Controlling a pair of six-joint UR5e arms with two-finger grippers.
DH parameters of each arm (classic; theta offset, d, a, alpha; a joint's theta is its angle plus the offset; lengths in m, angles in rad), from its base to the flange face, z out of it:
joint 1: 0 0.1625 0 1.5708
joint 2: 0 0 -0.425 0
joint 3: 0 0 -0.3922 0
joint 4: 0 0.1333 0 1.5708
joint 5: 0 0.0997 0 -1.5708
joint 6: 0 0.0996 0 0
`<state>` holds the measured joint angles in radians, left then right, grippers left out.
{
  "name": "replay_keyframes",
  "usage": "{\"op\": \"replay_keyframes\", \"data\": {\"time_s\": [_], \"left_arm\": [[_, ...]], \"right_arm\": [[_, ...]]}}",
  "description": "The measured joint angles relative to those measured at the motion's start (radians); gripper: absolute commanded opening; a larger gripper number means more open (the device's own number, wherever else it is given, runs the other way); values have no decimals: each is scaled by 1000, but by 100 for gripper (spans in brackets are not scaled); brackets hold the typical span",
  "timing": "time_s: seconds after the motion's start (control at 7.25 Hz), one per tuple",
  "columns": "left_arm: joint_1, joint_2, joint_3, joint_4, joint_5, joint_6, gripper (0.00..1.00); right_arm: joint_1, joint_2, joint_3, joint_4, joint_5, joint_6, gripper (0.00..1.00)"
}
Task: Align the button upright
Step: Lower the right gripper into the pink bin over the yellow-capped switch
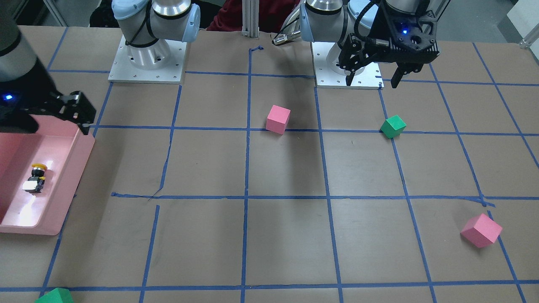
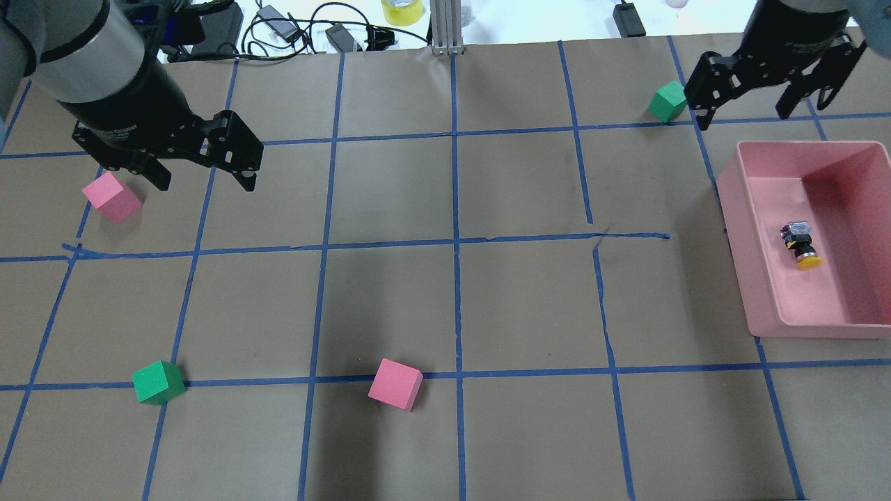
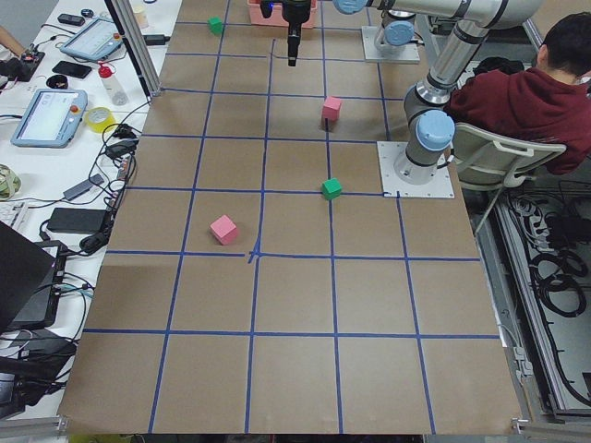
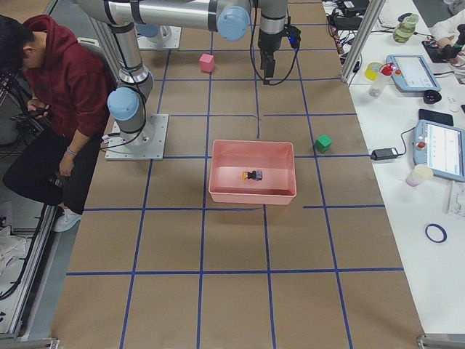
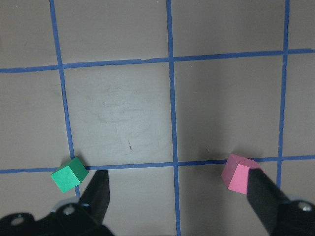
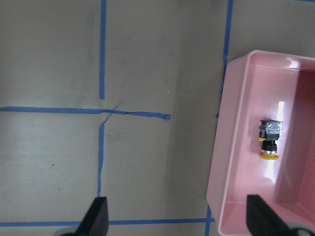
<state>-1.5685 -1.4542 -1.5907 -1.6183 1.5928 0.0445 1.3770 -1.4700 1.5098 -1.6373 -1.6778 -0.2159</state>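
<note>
button (image 2: 801,245) on its side in pink bin (image 2: 757,278)

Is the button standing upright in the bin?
No, the button lies on its side on the floor of the pink bin, yellow cap pointing sideways.

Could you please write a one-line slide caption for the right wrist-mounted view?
Lying on its side in the pink bin, the button awaits uprighting; the right gripper is open.
</note>
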Motion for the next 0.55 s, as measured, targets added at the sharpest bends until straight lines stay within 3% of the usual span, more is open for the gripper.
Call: {"op": "replay_keyframes", "data": {"time_s": [0.55], "left_arm": [[0, 0, 0, 0, -1, 0, 100]], "right_arm": [[-196, 69, 215, -379, 1, -228, 100]]}}
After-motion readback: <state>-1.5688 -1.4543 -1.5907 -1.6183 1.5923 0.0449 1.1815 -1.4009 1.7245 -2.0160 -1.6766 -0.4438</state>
